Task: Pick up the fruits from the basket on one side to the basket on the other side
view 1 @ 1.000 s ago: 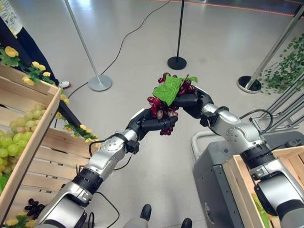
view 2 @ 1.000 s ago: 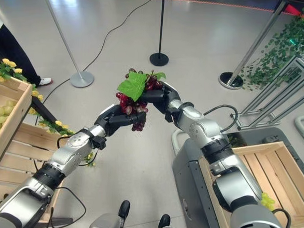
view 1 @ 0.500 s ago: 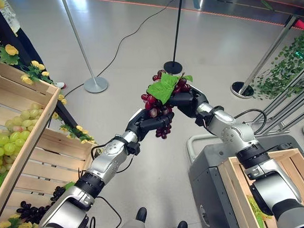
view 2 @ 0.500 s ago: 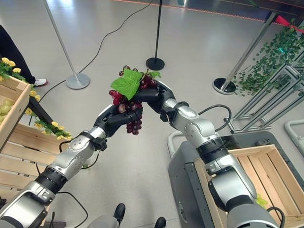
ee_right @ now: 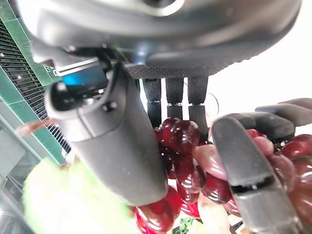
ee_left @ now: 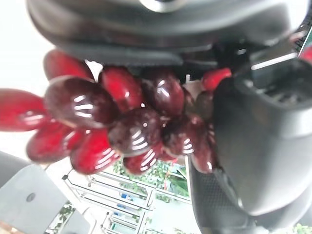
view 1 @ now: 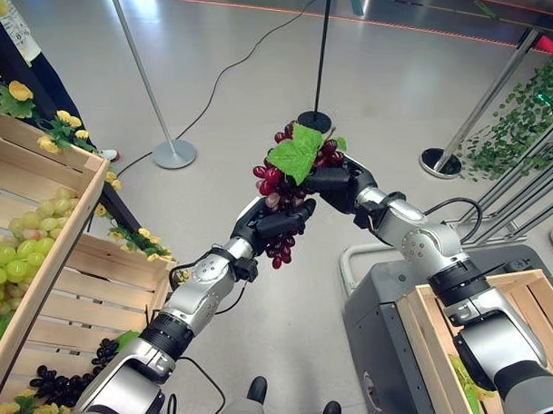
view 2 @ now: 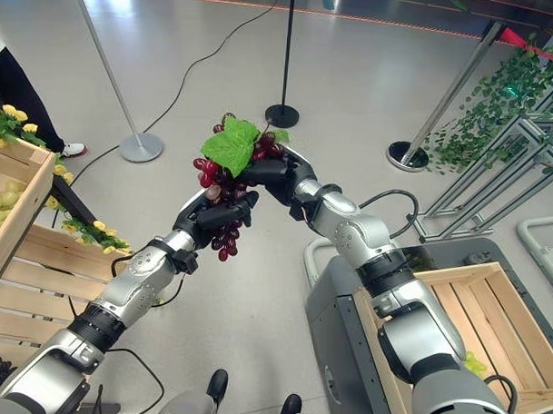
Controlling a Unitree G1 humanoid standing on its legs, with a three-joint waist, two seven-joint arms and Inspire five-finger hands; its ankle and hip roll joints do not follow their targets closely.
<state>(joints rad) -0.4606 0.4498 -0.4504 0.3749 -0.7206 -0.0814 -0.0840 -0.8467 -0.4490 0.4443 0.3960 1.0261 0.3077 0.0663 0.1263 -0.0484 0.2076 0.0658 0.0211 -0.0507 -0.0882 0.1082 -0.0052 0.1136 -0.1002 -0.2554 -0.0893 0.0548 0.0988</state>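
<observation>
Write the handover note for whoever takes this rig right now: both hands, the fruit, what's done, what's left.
Left hand: curled round the lower part of the red grape bunch.
Right hand: curled round its upper part, by the leaf.
The bunch hangs in mid-air over the floor, between the left crate, with green and dark grapes, and the right crate.
Done: bunch lifted.
Left: finish the hand-to-hand pass, place it in a crate.

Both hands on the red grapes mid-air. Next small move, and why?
Probably the right hand lets go. Both hands curl round the red grapes above the floor, between the crates, and the right hand grips the leafy top, nearer the right crate, but it seems ready to release them to the left hand.
</observation>
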